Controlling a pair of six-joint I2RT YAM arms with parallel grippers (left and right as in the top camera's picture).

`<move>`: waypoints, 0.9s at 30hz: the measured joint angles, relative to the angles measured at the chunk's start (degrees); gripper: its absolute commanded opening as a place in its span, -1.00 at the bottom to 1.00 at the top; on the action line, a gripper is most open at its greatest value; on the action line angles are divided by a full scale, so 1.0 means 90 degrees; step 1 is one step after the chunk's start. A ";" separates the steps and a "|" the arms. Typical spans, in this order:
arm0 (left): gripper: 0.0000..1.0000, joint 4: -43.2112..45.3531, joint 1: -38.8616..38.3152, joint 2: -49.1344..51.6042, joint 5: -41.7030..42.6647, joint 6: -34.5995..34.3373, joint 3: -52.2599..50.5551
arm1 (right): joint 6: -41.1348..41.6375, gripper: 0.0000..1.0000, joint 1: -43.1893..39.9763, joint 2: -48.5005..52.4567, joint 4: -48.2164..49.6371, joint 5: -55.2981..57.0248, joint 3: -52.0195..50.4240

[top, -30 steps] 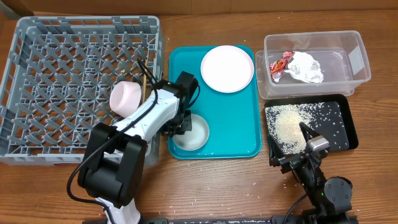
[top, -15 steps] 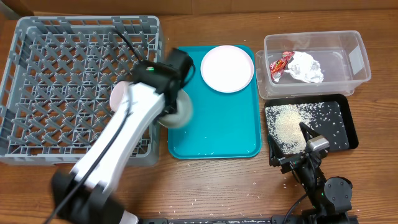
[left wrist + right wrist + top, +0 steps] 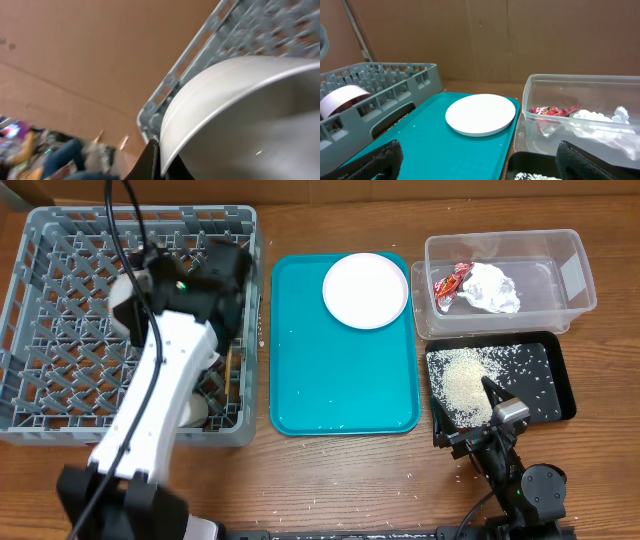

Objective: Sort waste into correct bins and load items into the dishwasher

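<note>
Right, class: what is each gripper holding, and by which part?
The left gripper holds the small white bowl, pinched at its rim, above the dish rack. The right gripper is open and holds nothing.

Wooden table (image 3: 340, 480), dish rack (image 3: 70, 240), teal tray (image 3: 345, 380), clear tub (image 3: 580, 270), black tray (image 3: 555, 385)

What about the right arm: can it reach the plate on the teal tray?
Probably yes: the plate lies unobstructed on the teal tray, and the left gripper, holding a bowl, is over the dish rack.
</note>
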 measured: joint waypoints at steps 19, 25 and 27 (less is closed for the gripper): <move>-0.92 0.0758 0.0933 0.1860 0.0068 0.0583 -0.0104 | 0.0000 0.99 0.0000 0.0000 0.0002 0.0000 0.0000; -0.91 0.0629 0.0920 0.1860 0.0041 0.0675 -0.0102 | -0.0002 0.99 0.0000 0.0000 0.0000 0.0000 0.0000; -0.67 0.0522 0.0879 0.1860 0.0017 0.0675 -0.0102 | 0.0000 0.99 0.0000 0.0000 0.0002 0.0000 0.0000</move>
